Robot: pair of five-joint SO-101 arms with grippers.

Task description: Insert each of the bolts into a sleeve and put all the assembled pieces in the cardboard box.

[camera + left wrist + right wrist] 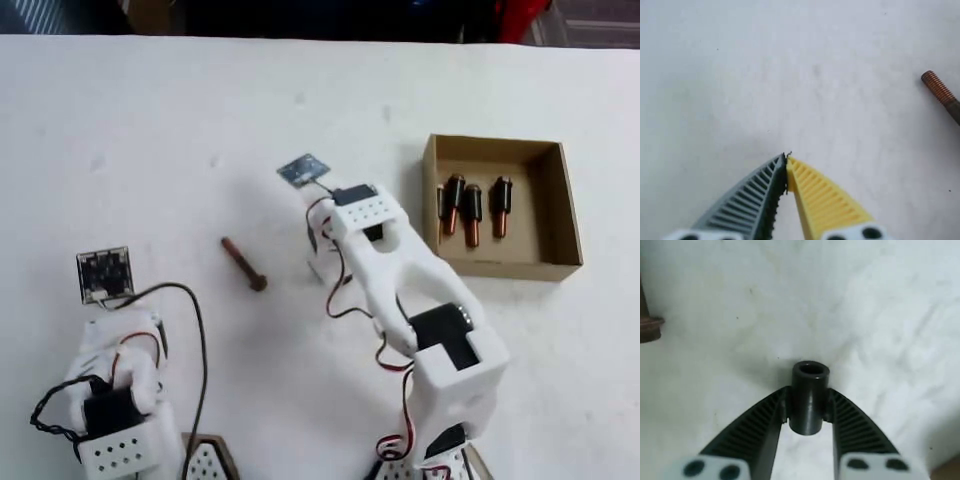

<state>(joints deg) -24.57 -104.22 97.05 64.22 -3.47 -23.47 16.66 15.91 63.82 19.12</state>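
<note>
Your left gripper [786, 161] sits clenched on nothing. Your right gripper [808, 407] grasps one black sleeve [810, 380] at the fingertips only, so I judge it may twist or slip under insertion force. One loose bolt [243, 264] lies near it on the table [150, 120], and a nudge could roll it. Farther off, the cardboard box [560, 215] holds four assembled pieces [472, 215].

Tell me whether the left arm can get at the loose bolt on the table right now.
Probably yes: the left pincer is shut on nothing, and only bare table lies between it and the bolt. It must open first.
</note>
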